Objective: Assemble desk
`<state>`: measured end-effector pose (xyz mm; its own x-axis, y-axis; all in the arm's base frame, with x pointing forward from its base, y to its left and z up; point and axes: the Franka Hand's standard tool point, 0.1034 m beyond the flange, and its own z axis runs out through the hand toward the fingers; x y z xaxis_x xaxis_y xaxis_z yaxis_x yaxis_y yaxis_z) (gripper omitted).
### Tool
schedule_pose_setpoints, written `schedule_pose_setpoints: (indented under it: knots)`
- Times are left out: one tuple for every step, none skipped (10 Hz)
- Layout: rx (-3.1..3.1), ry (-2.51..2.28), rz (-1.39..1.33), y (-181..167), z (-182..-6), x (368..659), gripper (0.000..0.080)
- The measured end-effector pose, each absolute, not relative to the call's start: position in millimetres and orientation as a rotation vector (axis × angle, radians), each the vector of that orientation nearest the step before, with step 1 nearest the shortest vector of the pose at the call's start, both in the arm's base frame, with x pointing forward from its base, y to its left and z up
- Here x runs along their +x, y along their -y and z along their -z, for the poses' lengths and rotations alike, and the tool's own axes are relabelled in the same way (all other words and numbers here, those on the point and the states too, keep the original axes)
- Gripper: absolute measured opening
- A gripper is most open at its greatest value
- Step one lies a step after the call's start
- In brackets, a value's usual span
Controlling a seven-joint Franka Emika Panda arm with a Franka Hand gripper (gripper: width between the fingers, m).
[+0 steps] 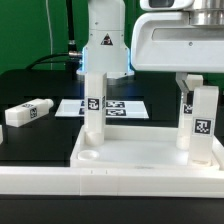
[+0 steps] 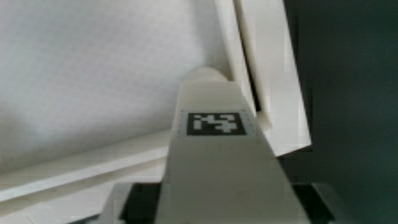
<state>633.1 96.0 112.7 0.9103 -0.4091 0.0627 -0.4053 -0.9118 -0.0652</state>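
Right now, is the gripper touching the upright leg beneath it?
Touching. The wrist view shows the leg between the fingers of the gripper, which have closed on it.

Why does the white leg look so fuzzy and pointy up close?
Wrist view: the leg sits very near the lens, so it is soft and seems to taper away. Exterior view: sharper, but the bright tabletop loses detail.

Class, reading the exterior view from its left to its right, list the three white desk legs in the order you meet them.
lying leg → middle upright leg → right upright leg
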Motion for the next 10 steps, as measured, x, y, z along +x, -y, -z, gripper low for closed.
schedule_pose_setpoints:
  knots:
    - [-2.992, -0.754, 0.113, -96.0, -112.6, 633.0, 0.0288]
    - [-2.954, -0.877, 0.108, -96.2, -112.4, 632.8, 0.0288]
    - [-2.876, -1.068, 0.094, -96.9, -111.9, 632.1, 0.0288]
    - [-2.799, -1.219, 0.082, -96.7, -111.8, 632.1, 0.0289]
    - [-2.731, -1.337, 0.076, -96.8, -111.3, 631.8, 0.0289]
    - [-2.635, -1.501, 0.061, -97.7, -111.1, 631.4, 0.0289]
    - [-2.560, -1.622, 0.052, -98.3, -111.0, 631.3, 0.0289]
    - [-2.493, -1.720, 0.044, -99.0, -110.6, 631.3, 0.0289]
    - [-2.384, -1.858, 0.031, -100.5, -110.5, 631.7, 0.0289]
    - [-2.330, -1.919, 0.022, -101.2, -110.5, 631.9, 0.0289]
